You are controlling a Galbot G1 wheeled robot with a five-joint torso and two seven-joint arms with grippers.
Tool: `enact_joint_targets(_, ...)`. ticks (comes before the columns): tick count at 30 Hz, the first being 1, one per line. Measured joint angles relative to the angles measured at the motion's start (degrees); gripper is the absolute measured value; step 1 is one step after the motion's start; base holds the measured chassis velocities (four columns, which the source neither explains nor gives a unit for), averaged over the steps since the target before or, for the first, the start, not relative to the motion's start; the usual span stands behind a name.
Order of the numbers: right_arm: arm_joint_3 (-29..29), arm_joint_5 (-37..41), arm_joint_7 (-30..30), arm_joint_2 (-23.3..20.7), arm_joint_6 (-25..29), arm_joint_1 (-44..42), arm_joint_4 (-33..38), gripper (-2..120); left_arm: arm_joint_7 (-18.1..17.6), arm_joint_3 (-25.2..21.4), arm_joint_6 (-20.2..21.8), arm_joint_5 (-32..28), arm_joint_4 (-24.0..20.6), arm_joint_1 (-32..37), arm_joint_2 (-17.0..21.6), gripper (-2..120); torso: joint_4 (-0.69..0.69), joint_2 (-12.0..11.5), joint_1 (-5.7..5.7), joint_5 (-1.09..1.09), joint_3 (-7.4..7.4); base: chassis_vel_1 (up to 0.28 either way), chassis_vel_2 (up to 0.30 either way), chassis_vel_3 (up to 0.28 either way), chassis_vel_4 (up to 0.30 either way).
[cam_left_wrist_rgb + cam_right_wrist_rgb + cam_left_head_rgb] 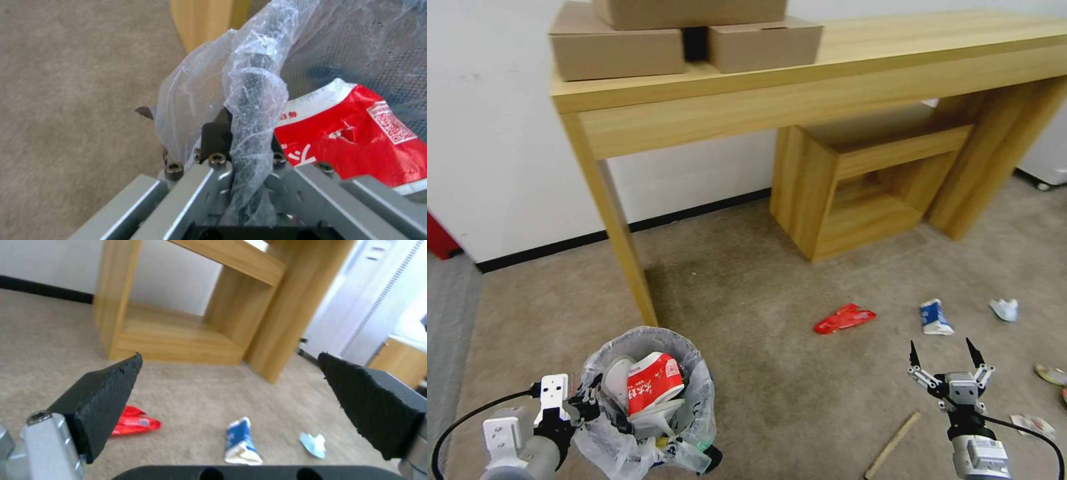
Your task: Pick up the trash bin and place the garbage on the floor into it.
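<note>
Crinkling translucent bag point(253, 90), pinched rim.

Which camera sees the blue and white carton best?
The right wrist view: the blue-white carton lies on the carpet between the open right gripper fingers, close and unblocked. The head view shows it smaller and farther off. The left wrist view looks at the bin's bag instead.

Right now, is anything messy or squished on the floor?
Yes. A red wrapper, a squashed blue-white carton and crumpled paper lie scattered on the carpet, and a wooden stick lies near the open right gripper. A crushed red-white cup sits in the trash bin, whose bag is held by the left gripper.
</note>
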Motion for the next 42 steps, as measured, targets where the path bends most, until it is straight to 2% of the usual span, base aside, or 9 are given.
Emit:
enact_joint_targets(16, -3.61, 5.8, 2.39, -1.65, -4.47, -1.86, 1.9, 100, 1.26, 1.1, -1.09, 2.76, -0.03, 0.92, -1.24, 0, 0.02, 0.0, 0.0, -0.01, 0.0, -0.011, -0.012, -0.012, -0.01)
enact_joint_targets(42, -2.53, 4.04, 1.87, -0.78, -4.75, -2.72, 2.39, 100, 1.11, 3.31, -1.2, 4.56, 0.55, 0.96, -1.61, 0, 0.01, 0.0, 0.0, 0.0, 0.0, -0.019, -0.02, -0.016, -0.021)
